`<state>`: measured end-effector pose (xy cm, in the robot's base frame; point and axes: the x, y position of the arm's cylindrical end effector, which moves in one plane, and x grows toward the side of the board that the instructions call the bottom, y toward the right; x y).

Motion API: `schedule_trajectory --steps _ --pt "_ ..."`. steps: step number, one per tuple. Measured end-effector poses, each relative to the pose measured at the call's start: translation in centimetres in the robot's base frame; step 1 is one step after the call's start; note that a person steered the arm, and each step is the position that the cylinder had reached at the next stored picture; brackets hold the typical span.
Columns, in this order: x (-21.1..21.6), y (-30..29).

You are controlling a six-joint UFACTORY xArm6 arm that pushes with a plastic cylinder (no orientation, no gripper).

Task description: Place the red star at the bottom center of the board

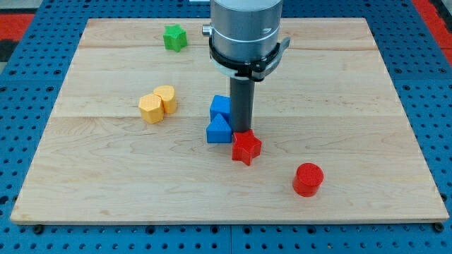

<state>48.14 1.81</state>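
One red star (246, 147) touches my tip (244, 132) from below.

board (106, 176): pale wood, visible grain, smooth matt finish with joined planks showing. red star (246, 147), red cylinder (308, 178), blue blocks (219, 120), yellow blocks (157, 104) and green block (175, 37) all look like matt plastic to us, edges soft. our rod (244, 106) is dark and matt; the housing (244, 28) above it brushed grey metal, faint sheen. surrounding table (21, 106): blue, perforated.
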Motion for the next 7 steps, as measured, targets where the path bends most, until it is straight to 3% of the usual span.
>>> schedule_trajectory --steps 5,7 --pt "4.6 0.1" --pt "-3.3 3.2"
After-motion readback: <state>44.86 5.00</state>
